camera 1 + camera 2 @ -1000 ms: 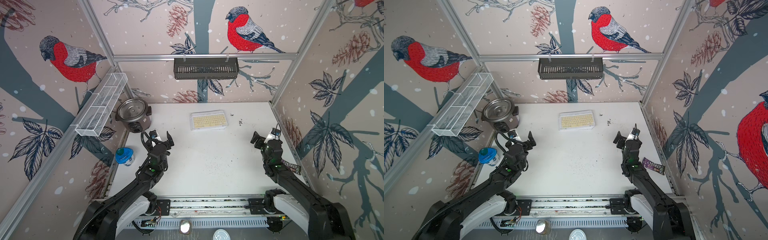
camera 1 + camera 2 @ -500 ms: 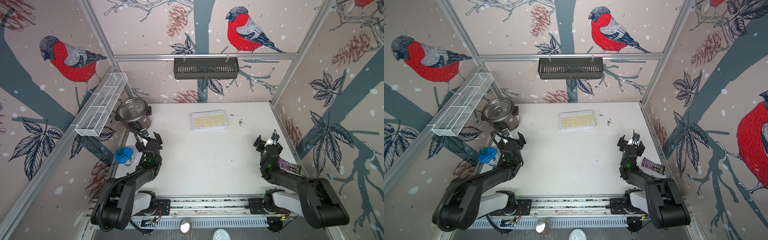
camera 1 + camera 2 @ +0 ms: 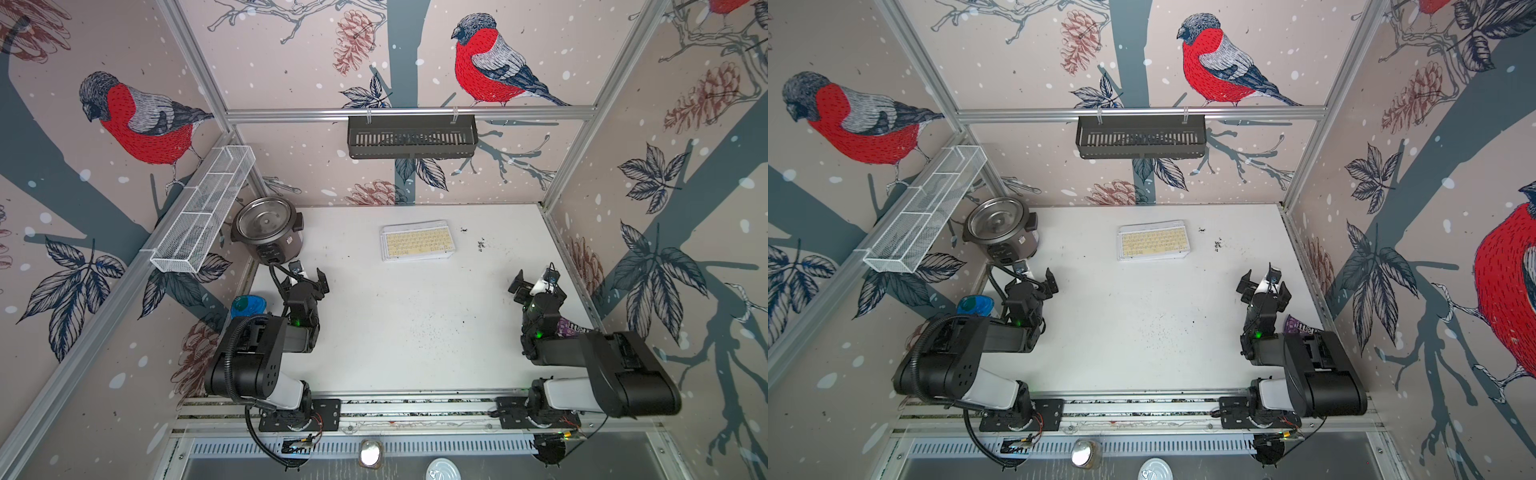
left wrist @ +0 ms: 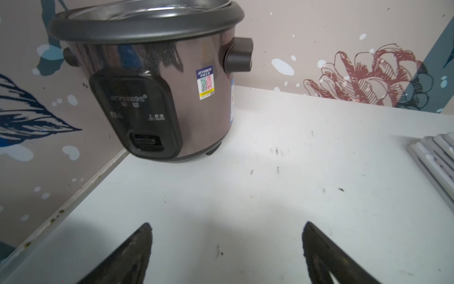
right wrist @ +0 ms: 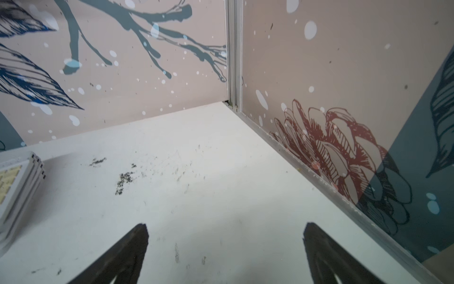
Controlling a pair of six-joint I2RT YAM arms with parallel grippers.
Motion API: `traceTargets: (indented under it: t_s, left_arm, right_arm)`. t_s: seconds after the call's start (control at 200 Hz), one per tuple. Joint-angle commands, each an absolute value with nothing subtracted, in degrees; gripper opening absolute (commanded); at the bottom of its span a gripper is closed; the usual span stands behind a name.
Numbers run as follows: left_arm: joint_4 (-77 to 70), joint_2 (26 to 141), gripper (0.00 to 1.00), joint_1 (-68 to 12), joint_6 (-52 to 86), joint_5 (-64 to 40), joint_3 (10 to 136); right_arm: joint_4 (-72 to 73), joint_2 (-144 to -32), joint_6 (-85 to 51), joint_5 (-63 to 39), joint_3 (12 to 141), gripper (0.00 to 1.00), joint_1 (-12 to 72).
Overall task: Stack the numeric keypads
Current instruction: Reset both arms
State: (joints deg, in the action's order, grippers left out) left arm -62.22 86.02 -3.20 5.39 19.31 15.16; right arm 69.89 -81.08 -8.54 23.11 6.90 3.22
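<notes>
The numeric keypads (image 3: 417, 241) (image 3: 1153, 245) lie in one slightly fanned pile at the back middle of the white table, the top one with pale yellow keys. The pile's edge shows in the left wrist view (image 4: 437, 157) and in the right wrist view (image 5: 17, 186). My left gripper (image 3: 309, 276) (image 4: 227, 225) hovers open near the rice cooker, well short of the pile, nothing between its fingers. At the right side of the table my right gripper (image 3: 536, 286) (image 5: 226, 225) is open and empty, facing the far right corner.
A dark rice cooker (image 3: 268, 232) (image 4: 152, 86) stands in the back left corner. A blue lidded cup (image 3: 248, 306) sits at the left edge, a purple wrapper (image 3: 567, 326) at the right edge. Black crumbs (image 3: 481, 245) lie right of the pile. A white wire basket (image 3: 203, 212) and a black rack (image 3: 411, 137) hang on the walls.
Both arms have lowered their grippers toward the table. The left gripper has drifted left toward the cooker and its jaws have narrowed slightly. The pile has not moved.
</notes>
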Motion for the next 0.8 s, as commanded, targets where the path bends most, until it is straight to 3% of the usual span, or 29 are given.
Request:
traceTargets:
  t_s: [0.0,0.15,0.796]
  left_arm:
    - [-64.56,85.94,0.94,-3.08,3.96,16.74,15.73]
    - [-64.35,85.97,0.96,-3.1,3.88,16.61,15.91]
    - [-64.47,85.96,0.97,-3.13,3.93,16.66,15.82]
  right_arm:
    - [78.58,-86.0,-6.69,21.61,8.58,0.99,3.29]
    - [69.12,-85.85,-6.38,18.91,13.09,1.0,2.91]
    - [70.1,-86.32,-6.06,19.35,12.99,1.0,3.18]
